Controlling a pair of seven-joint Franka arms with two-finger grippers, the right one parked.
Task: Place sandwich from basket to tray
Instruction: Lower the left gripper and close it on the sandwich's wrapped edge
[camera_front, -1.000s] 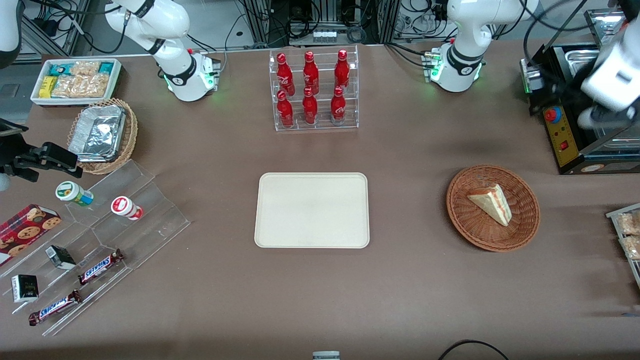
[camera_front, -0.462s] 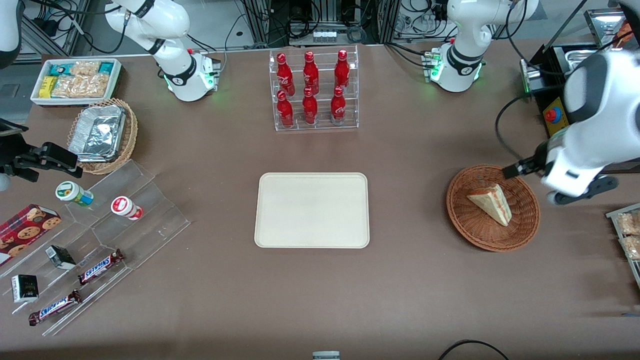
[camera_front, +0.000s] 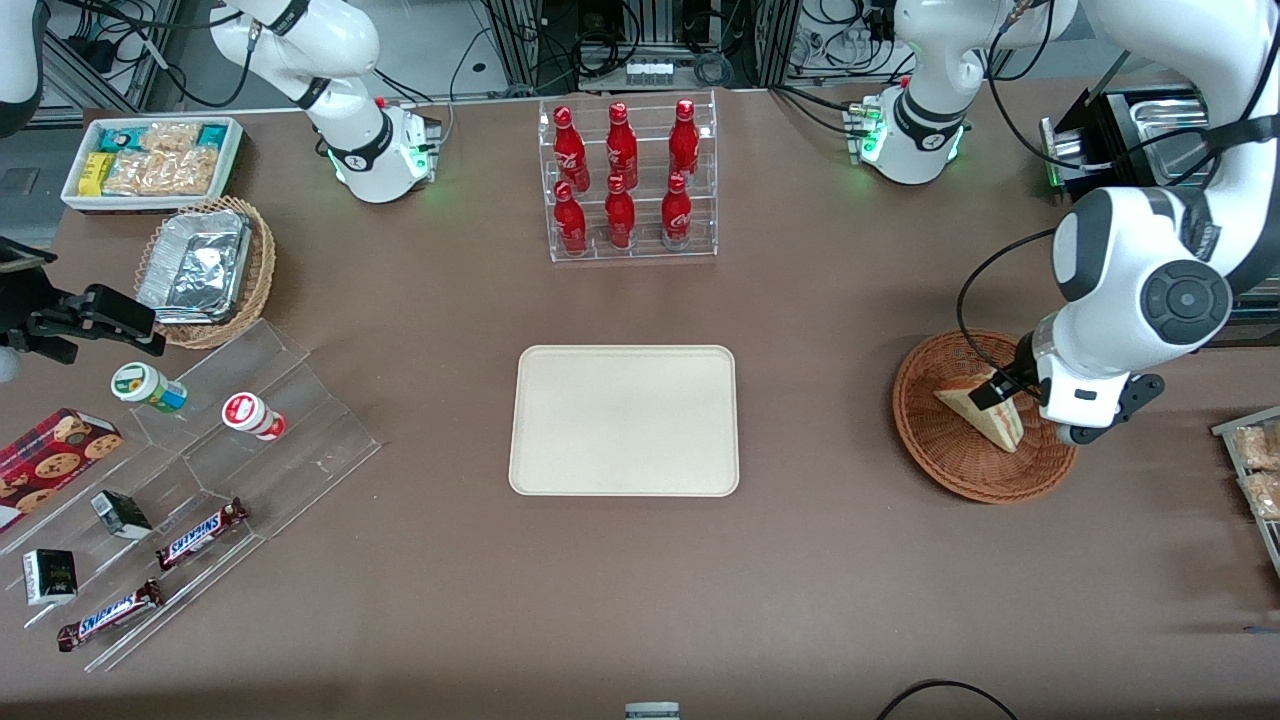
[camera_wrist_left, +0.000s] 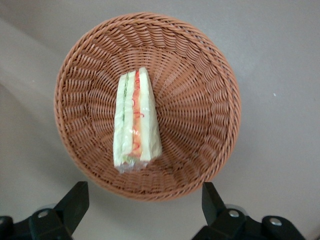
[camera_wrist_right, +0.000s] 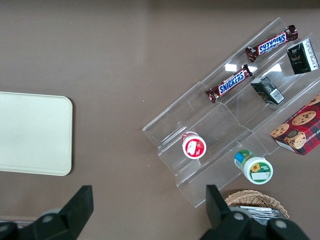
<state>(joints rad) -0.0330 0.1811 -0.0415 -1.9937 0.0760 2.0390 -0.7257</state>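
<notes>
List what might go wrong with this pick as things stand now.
1. The sandwich lies on the basket's woven floor, so the open tool hovering above may push it sideways while closing instead of gripping it.
2. It looks film-wrapped; the fingers could slip on it.
3. The basket is light and shallow, so a low descent may catch its rim and drag it before the tray is reached.
</notes>
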